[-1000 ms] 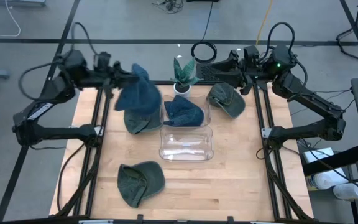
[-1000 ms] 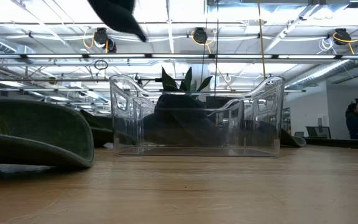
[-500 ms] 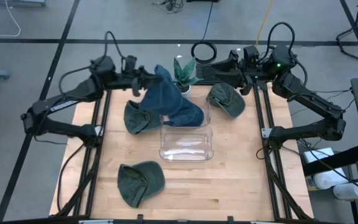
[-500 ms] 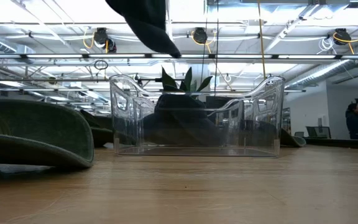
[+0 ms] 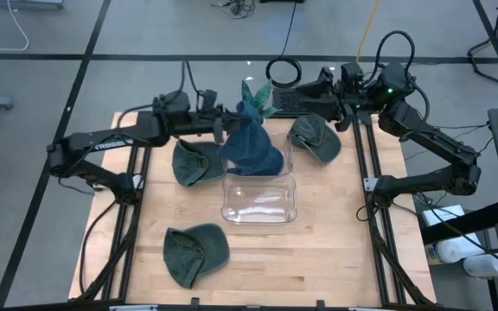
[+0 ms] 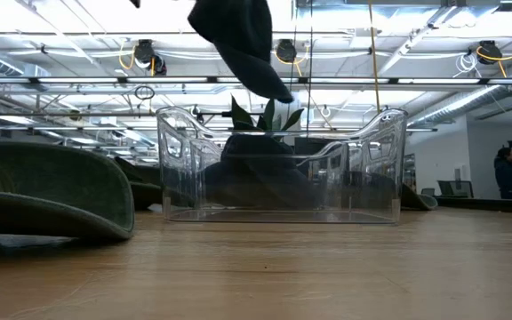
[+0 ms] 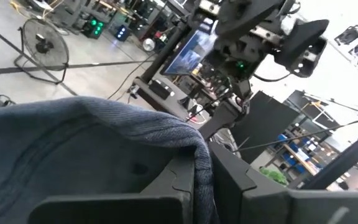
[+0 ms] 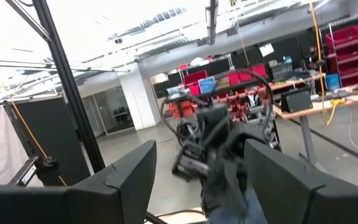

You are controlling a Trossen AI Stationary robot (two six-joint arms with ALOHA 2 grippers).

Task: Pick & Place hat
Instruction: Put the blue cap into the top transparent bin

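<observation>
My left gripper is shut on a blue ribbed hat. It carries the hat in the air over the far half of a clear plastic bin. In the low view the hat hangs dark above the bin's rim. Another dark hat lies inside the bin on its floor. My right gripper is open and waits at the table's far edge, right of a small potted plant. My left gripper pinches a folded ribbed edge of the blue hat between its two fingers. It reaches in level from the table's left side. The hat droops slack below and to the right of the fingers, lifted clear of the table and the bin.
Three green caps lie on the wooden table: one left of the bin, one near the front-left, one at the far right. Black rails run along both sides. Bare wood lies in front of the bin.
My left gripper has carried the blue hat toward the table's right, from above the left green cap to above the bin's far half. The hat stays lifted clear, swinging and hanging lower in the low view.
</observation>
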